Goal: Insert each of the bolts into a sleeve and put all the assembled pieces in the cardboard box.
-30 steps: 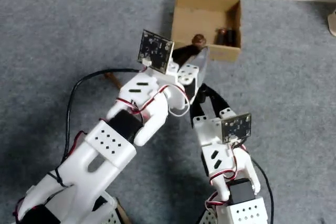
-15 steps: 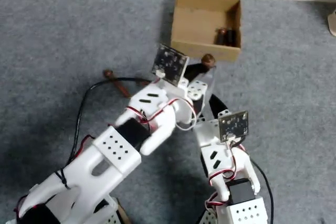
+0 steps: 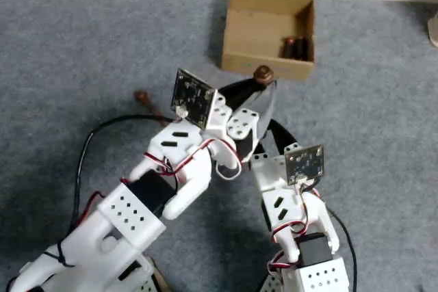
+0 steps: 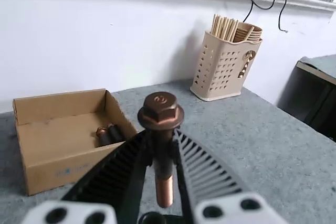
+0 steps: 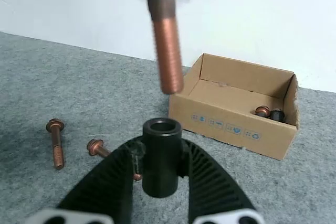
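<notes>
My left gripper (image 4: pixel 160 136) is shut on a copper bolt (image 4: pixel 161 116), held upright with its hex head up. In the high view that bolt's head (image 3: pixel 262 73) sits just in front of the cardboard box (image 3: pixel 263 66). My right gripper (image 5: pixel 160 153) is shut on a black sleeve (image 5: pixel 161 161), standing with its bore upward. The bolt's shank (image 5: pixel 167 51) hangs just above the sleeve's mouth, apart from it and slightly off to one side. Assembled pieces (image 3: pixel 295 47) lie in the box's front right corner.
Two loose bolts (image 5: pixel 55 142) (image 5: pixel 102 149) lie on the grey carpet left of the arms; one bolt (image 3: pixel 147 100) shows beside the left arm's cable. A beige utensil holder (image 4: pixel 223 66) stands against the wall beyond the box (image 4: pixel 58 163).
The left gripper carried the bolt away from the box's front wall toward the right gripper, then shifted a little left. The right arm has barely moved.
</notes>
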Robot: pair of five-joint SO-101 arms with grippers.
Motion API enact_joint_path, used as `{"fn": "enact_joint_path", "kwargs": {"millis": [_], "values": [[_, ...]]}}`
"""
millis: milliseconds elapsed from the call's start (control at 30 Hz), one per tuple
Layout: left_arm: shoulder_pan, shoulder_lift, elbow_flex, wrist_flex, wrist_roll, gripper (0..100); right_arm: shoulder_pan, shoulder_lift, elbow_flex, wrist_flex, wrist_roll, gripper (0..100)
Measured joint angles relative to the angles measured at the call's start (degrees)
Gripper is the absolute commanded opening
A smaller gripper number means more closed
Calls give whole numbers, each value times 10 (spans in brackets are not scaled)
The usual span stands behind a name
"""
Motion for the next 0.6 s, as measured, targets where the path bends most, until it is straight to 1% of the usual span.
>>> {"fn": "enact_joint_path", "kwargs": {"millis": [600], "values": [[-1, -2, 35, 0, 0, 5, 0, 0, 0, 0, 0, 5]]}}
